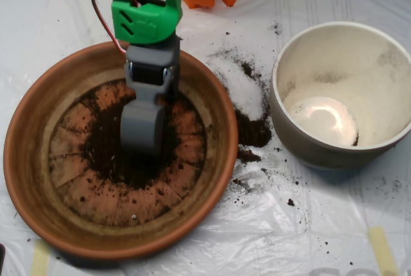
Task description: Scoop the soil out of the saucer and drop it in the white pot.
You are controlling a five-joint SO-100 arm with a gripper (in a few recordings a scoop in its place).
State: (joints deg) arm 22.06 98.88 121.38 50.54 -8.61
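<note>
Overhead view: the saucer [38, 180] fills the left of the scene, and the soil [106, 141] lies as a thin dark patch in the middle of its floor, spreading a little toward the near side. More soil is spilled on the table between the saucer and the white pot [292, 141], beside a bright bare patch of the white plastic sheet. The pot stands to the right, close to the saucer but apart from it; apart from a dark speck or two, I see no soil inside.

The soil looks loose, light and crumbly, so it should give way easily yet trickle off any edge that tilts. It is best taken from the thickest part at the centre, by digging down and closing around it.

The scoop [141, 128] stands nose-down in the middle of the soil, its tip in or right at the dark layer. From above I cannot tell whether its shells are parted or closed, nor whether it holds any soil.
</note>
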